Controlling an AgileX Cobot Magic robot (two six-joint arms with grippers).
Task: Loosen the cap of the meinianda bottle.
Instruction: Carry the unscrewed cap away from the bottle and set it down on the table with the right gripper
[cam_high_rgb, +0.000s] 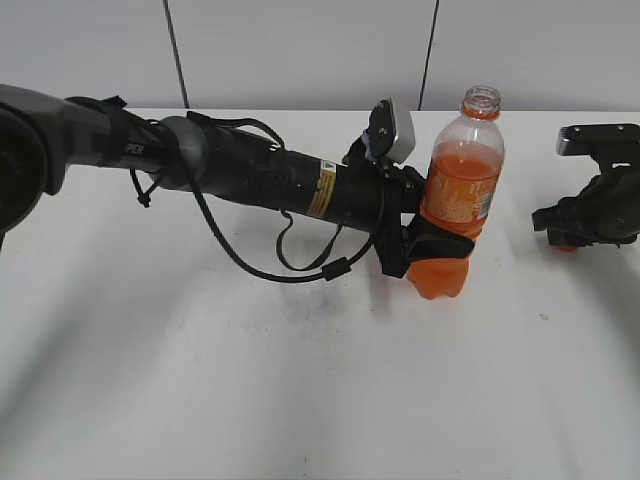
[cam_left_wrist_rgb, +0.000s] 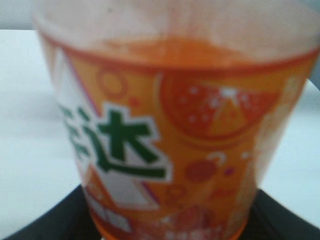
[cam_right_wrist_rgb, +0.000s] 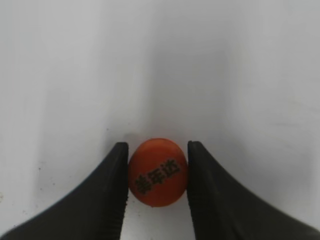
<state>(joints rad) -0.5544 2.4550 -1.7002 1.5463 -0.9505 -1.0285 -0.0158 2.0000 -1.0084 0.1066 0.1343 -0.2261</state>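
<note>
**Cap off, bottle held**

On the white table (cam_high_rgb: 200, 380), the left gripper (cam_high_rgb: 425, 250) clamps the upright meinianda bottle (cam_high_rgb: 460, 180) low on its body, its neck open. Right of the bottle, the right gripper (cam_right_wrist_rgb: 157, 172) pinches the orange cap (cam_right_wrist_rgb: 158, 172) above the tabletop.

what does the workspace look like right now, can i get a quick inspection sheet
surface: white table, faint scuffs, small speck on the right
job's things: meinianda bottle upright, neck open, no cap on it; cap off, between the right gripper's fingers
clutter: nothing seen
grippers: left gripper shut on the bottle's lower body; right gripper shut on the cap, low over the table at the right edge
cables: black cable loops under the left arm, hanging above the table
surroundings: pale panelled wall behind the table
</note>
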